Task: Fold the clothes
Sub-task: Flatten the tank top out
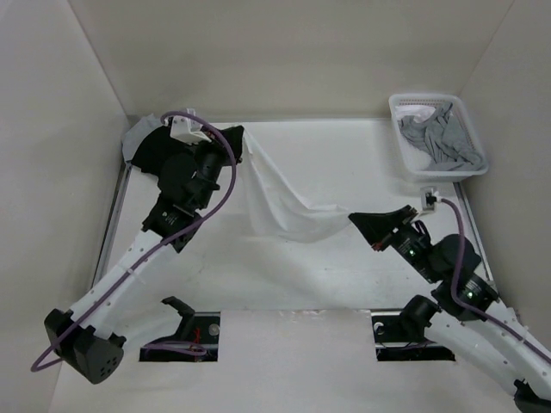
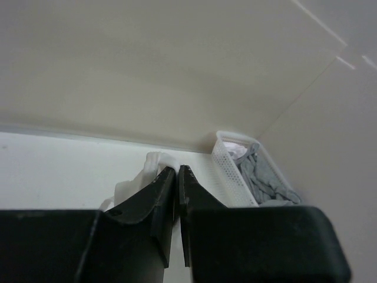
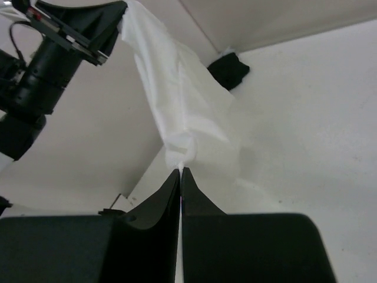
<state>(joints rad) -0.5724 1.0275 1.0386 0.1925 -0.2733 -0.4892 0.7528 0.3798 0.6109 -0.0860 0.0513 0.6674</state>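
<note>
Basket beyond left end effector

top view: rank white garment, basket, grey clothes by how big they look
1. white garment and basket: about alike. The garment hangs lifted, nearer the camera, so I won't rank them.
2. grey clothes: smallest.

Thin, soft, matt cloth garment

My left arm and right arm are white links between black joint housings; the left one starts at a chunky black base. A purple cable runs out from that base. My left gripper and right gripper have tapered matte black fingers. Small green lights glow on my right arm's black joints.
</note>
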